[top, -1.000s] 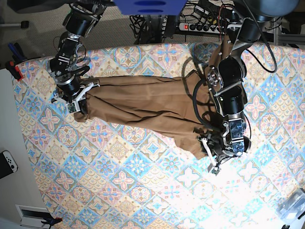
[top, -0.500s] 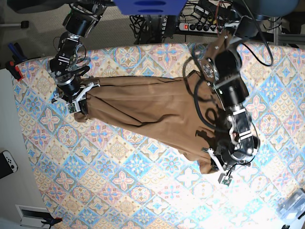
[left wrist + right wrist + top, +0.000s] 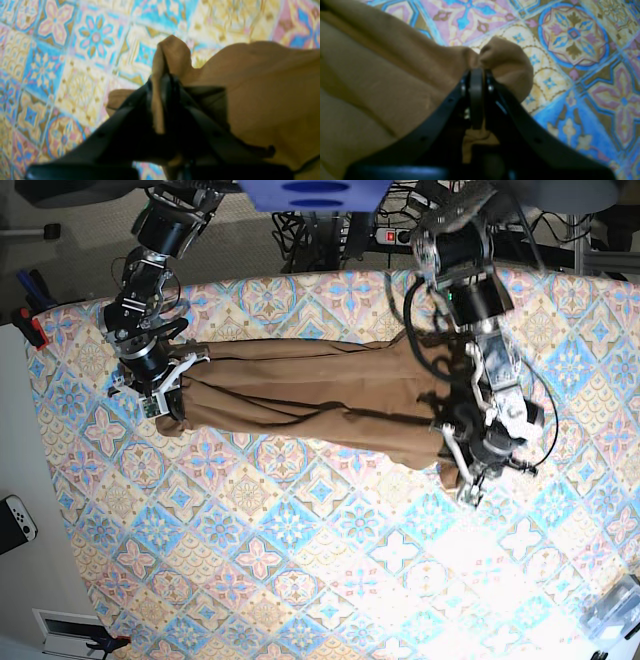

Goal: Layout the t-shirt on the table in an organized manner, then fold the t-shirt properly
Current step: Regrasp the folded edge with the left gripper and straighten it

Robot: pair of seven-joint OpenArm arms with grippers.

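You're mid-layout: left gripper (image 3: 163,82) and right gripper (image 3: 476,75) each pinch the t-shirt (image 3: 300,395); next, stretch it flat across the table (image 3: 300,580).

A lab is showing: a power strip (image 3: 420,236) and tangled cables (image 3: 310,225) are lying beyond the table (image 3: 300,580).

My base view looks straight down on the whole bench (image 3: 300,580) from high up, while both wrist views sit close behind their jaws, sharing its patterned cloth.
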